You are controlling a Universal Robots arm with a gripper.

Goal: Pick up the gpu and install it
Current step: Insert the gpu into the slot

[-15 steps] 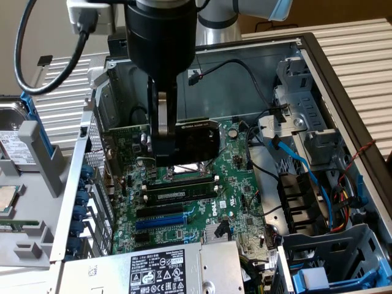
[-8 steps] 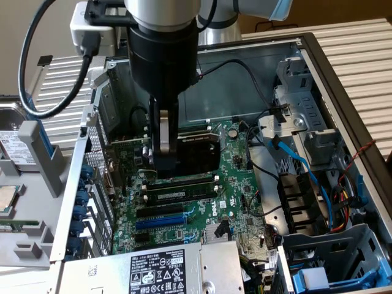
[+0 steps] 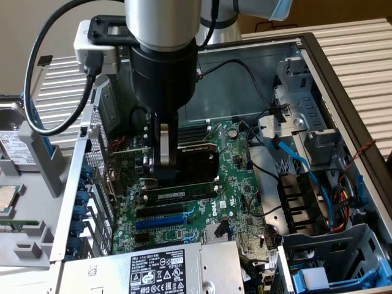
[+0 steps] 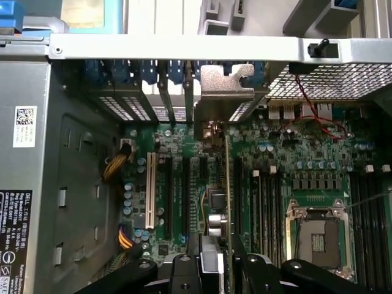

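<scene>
Black and round, the arm's gripper (image 3: 165, 174) reaches down into an open computer case (image 3: 343, 92) in the exterior view. Its fingers are squeezed onto the gpu (image 3: 199, 164), a small card with a black block on its side. The gpu stands up on its edge, low over the big green motherboard (image 3: 245, 184), near the middle of the case. Just below it lies a long thin memory stick (image 3: 174, 195) with a white sticker. A blue slot (image 3: 160, 215) sits a bit nearer to the camera. A grey power supply (image 3: 153, 269) with a label is at the front of the case. Blue cables (image 3: 309, 174) hang on the exterior view's right.

From the wrist view, the gripper (image 4: 223, 263) looks straight down at the board. The gpu (image 4: 228, 177) shows as a thin line, seen from its edge. One of the black fingers (image 4: 248, 269) sits on each side of it, pinching it. The card's shiny metal bracket (image 4: 226, 86) is up against the case's back wall. A white slot (image 4: 150, 193) is well off to one side of the card. The square processor socket (image 4: 318, 236) is on the other side. I cannot tell if the card is pushed all the way into its slot.
</scene>
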